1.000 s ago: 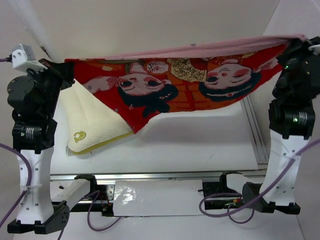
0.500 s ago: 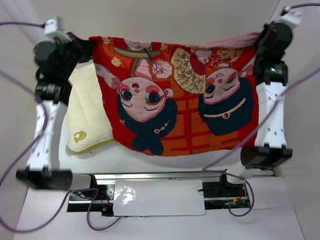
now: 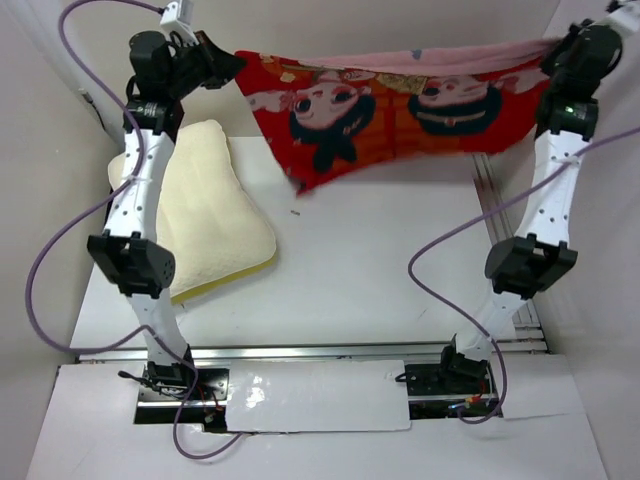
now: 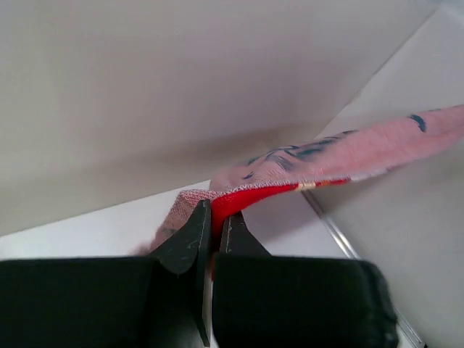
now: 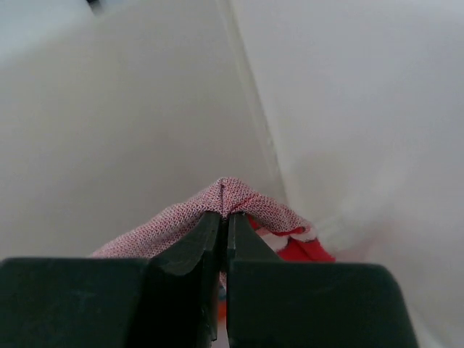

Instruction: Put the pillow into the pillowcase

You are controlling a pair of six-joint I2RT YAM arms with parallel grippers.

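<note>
At the left, the thick cream-white plush pillow with yellow side edging lies flat on the white table, partly crossed by my left arm in the overhead view. My left pincer is pinched tight on one upper corner of the large red fabric pillowcase with two black-haired cartoon dolls — stretched in the air across the far side, its lower edge hanging free over bare table. My right pincer is clamped on the opposite corner — close to the right wall.
</note>
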